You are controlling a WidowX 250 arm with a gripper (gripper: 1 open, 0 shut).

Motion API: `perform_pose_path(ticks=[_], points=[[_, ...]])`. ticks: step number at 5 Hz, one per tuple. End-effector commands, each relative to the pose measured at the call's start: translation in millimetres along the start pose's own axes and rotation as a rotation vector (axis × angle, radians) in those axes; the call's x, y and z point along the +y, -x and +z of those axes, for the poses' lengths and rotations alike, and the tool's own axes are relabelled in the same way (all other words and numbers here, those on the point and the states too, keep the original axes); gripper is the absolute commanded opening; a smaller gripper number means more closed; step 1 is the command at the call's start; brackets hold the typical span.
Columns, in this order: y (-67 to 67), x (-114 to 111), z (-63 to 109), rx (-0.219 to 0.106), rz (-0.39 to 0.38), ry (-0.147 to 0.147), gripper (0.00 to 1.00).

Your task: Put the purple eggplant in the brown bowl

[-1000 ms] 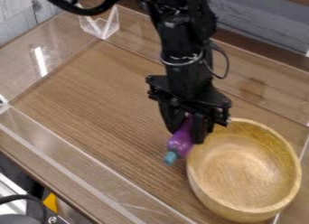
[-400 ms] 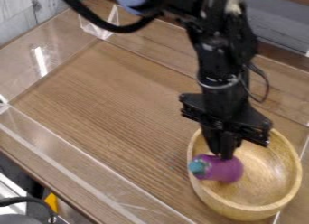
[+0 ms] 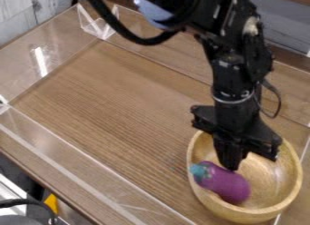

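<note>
Purple eggplant (image 3: 227, 183) lying inside brown bowl (image 3: 285, 186) on table (image 3: 109, 102), teal cap toward left; my tool (image 3: 230, 158) pointing down just above it, jaws closed, gripping nothing

A wood-grain desk (image 3: 109, 102) is seen filling most of the view, its grain running from about ten o'clock toward four o'clock. It is enclosed by clear plastic walls (image 3: 54, 47), with a transparent panel along the near edge at seven o'clock and another along the far side at eleven o'clock. A small clear triangular bracket (image 3: 100, 26) is seen at the wall near twelve o'clock. At eight o'clock, outside the wall, dark cables and a yellow part (image 3: 49, 204) are partly visible.
</note>
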State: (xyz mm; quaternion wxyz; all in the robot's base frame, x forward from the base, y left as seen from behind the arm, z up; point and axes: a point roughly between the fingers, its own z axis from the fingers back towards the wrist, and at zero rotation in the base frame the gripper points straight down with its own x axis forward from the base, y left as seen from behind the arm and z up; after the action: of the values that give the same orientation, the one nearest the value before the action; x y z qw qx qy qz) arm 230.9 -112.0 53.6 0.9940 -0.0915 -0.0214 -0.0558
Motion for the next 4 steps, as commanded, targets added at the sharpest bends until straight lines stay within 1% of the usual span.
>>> perform_pose_path(ticks=[1, 2, 4], points=[[-8.8, -6, -0.8, -0.037, -0.025, 0.010, 0.00], [-12.0, -9, -7.4, -0.044, -0.039, 0.010, 0.00], [-13.9, -12, -11.6, -0.053, -0.051, 0.008, 0.00]])
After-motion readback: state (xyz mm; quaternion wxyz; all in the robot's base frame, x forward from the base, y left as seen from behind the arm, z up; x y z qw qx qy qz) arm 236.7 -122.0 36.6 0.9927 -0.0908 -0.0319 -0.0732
